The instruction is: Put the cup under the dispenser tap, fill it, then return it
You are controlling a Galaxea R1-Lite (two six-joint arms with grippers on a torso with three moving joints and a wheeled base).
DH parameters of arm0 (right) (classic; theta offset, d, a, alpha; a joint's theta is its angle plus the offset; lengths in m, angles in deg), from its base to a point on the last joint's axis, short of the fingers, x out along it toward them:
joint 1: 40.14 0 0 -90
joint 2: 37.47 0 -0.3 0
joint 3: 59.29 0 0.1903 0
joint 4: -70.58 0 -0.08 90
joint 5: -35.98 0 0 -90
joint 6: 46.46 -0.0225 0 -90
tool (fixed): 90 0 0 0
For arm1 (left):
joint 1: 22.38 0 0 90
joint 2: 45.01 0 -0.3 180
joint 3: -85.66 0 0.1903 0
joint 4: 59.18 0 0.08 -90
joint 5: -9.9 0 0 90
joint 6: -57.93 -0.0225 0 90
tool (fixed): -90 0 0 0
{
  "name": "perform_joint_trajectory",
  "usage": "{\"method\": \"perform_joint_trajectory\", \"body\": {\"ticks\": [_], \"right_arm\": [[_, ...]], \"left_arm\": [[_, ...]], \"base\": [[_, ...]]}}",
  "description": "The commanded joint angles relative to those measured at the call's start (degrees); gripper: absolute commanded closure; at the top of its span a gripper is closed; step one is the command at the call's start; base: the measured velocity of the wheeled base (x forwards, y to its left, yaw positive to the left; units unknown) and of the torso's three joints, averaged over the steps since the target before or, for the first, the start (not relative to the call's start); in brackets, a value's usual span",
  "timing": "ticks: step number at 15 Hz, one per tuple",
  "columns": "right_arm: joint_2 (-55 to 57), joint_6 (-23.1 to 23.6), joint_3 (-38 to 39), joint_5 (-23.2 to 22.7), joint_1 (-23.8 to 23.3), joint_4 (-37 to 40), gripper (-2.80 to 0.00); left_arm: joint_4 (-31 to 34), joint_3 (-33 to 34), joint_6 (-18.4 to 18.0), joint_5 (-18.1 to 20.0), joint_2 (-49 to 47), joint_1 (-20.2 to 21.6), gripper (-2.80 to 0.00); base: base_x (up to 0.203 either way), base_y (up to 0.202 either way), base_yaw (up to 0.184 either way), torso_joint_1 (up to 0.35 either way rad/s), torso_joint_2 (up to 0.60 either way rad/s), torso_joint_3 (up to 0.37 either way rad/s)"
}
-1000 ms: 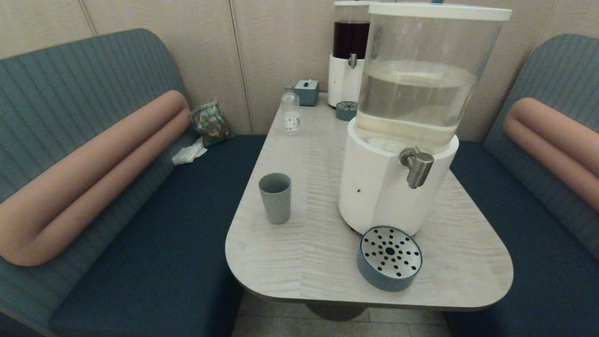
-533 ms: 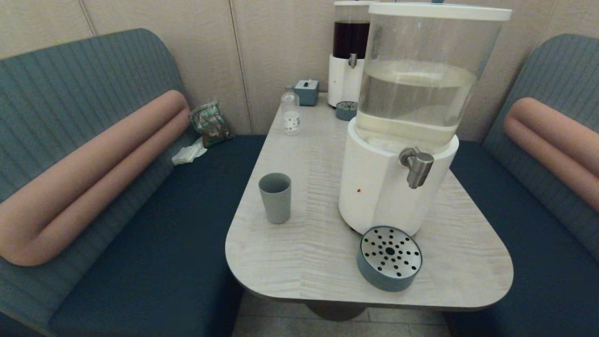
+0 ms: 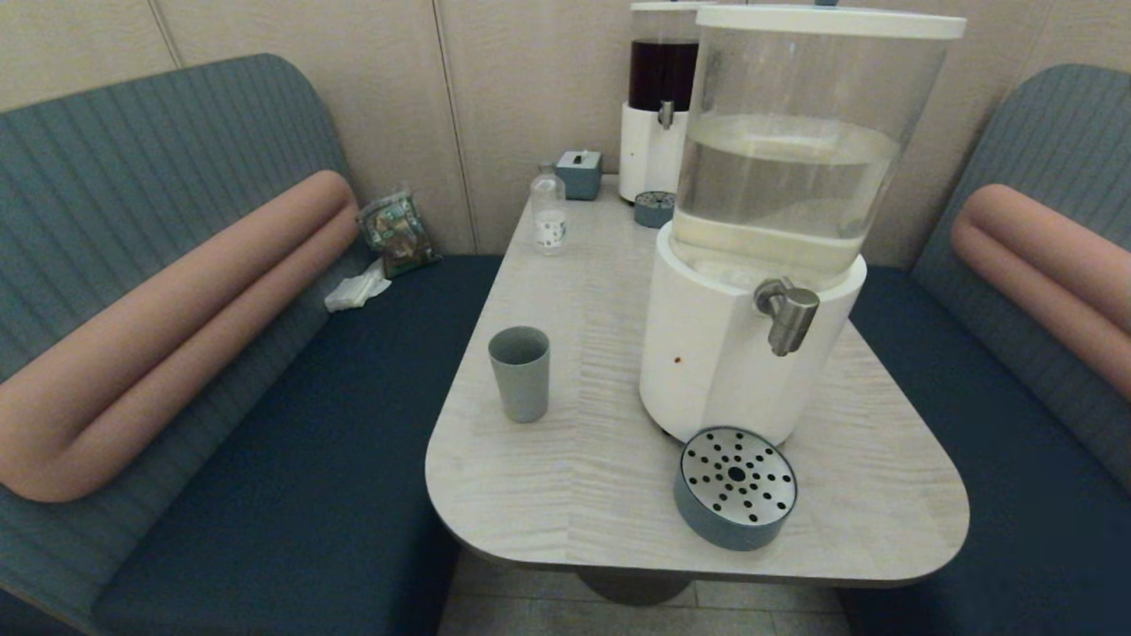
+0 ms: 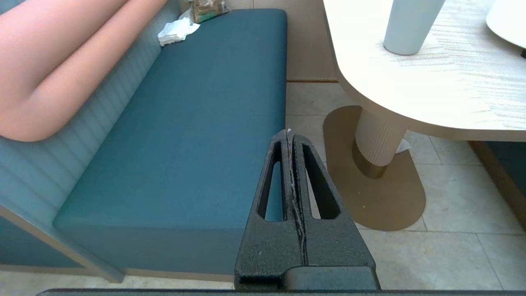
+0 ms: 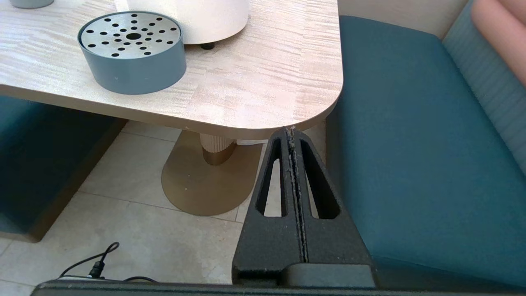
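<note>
The grey-blue cup (image 3: 519, 372) stands upright and empty on the left part of the table; its lower body (image 4: 411, 24) also shows in the left wrist view. The steel dispenser tap (image 3: 786, 314) sticks out of the big white-based dispenser (image 3: 724, 353) with pale liquid. Under the tap sits a round grey-blue drip tray (image 3: 736, 488) with a perforated steel top (image 5: 130, 37). My left gripper (image 4: 289, 133) hangs shut and empty below table height, over the left bench edge. My right gripper (image 5: 291, 130) is shut and empty, just below the table's near right corner. Neither arm shows in the head view.
A small clear bottle (image 3: 549, 215), a tissue box (image 3: 579, 172), a dark-liquid dispenser (image 3: 658, 106) and its small drip tray (image 3: 654, 209) stand at the table's far end. Blue benches (image 3: 292, 459) flank the table (image 3: 574, 495). A cable (image 5: 94, 267) lies on the floor.
</note>
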Motion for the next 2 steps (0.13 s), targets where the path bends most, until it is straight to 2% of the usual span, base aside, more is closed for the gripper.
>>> {"method": "perform_joint_trajectory", "body": {"ticks": [1, 2], "right_arm": [[-0.1, 0.1, 0.0, -0.1, 0.0, 0.0, 0.00], [-0.1, 0.0, 0.0, -0.1, 0.1, 0.0, 0.00]], "left_arm": [[0.0, 0.0, 0.1, 0.0, -0.2, 0.0, 0.00], [0.0, 0.0, 0.0, 0.0, -0.2, 0.0, 0.00]], "base": [[0.000, 0.000, 0.000, 0.000, 0.00, 0.000], [0.000, 0.000, 0.000, 0.000, 0.00, 0.000]]}}
